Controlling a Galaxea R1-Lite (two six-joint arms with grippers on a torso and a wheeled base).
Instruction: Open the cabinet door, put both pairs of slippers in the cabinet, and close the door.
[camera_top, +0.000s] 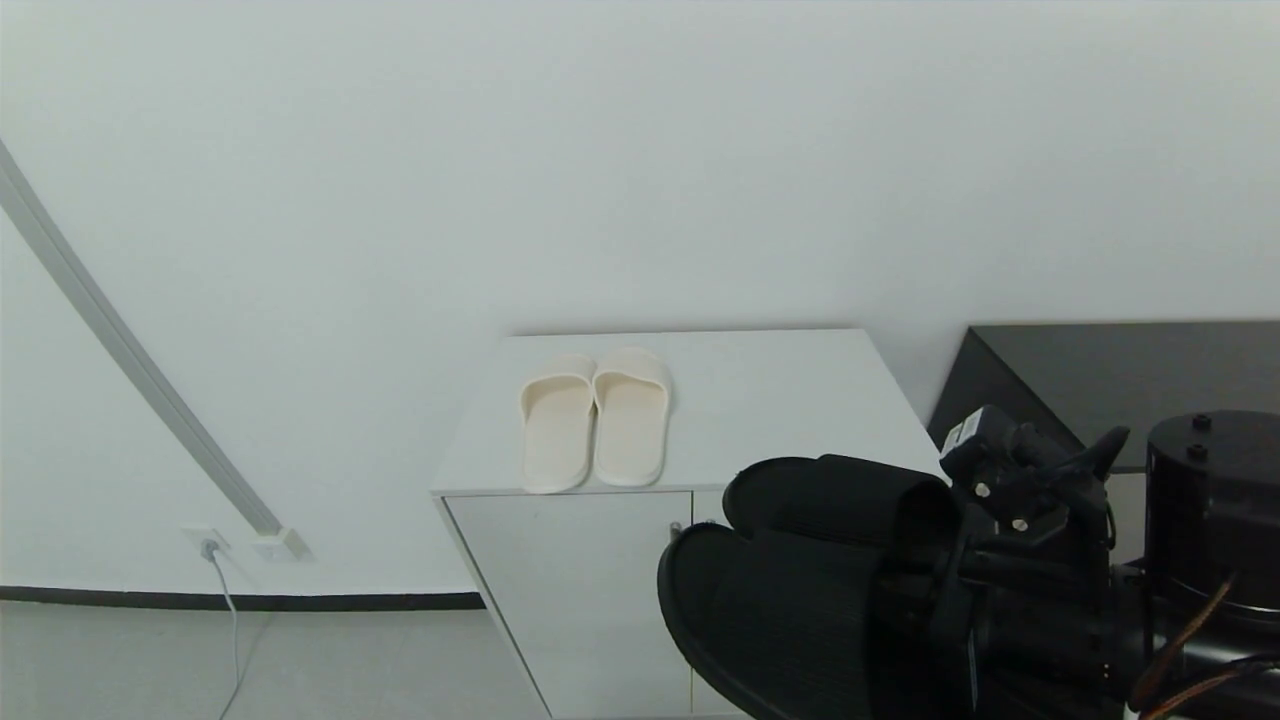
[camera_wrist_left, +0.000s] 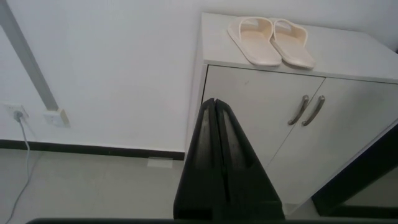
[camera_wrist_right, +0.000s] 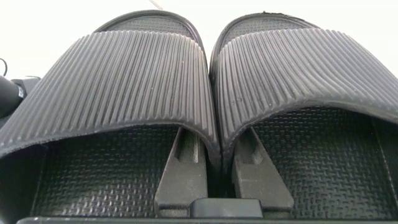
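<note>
Two cream slippers, two black slippers, two doors

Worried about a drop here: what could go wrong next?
The right pincer pinches only the adjoining inner edges of the black slippers, so one may slip free. The cabinet doors are shut, so the load may bump them. The cream slippers lie near the top's front edge and might get knocked off.

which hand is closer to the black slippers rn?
Right. The right hand holds the black slippers, one finger inside each, pinching their inner walls together. The left hand, shut and empty, is off in front of the cabinet doors.
</note>
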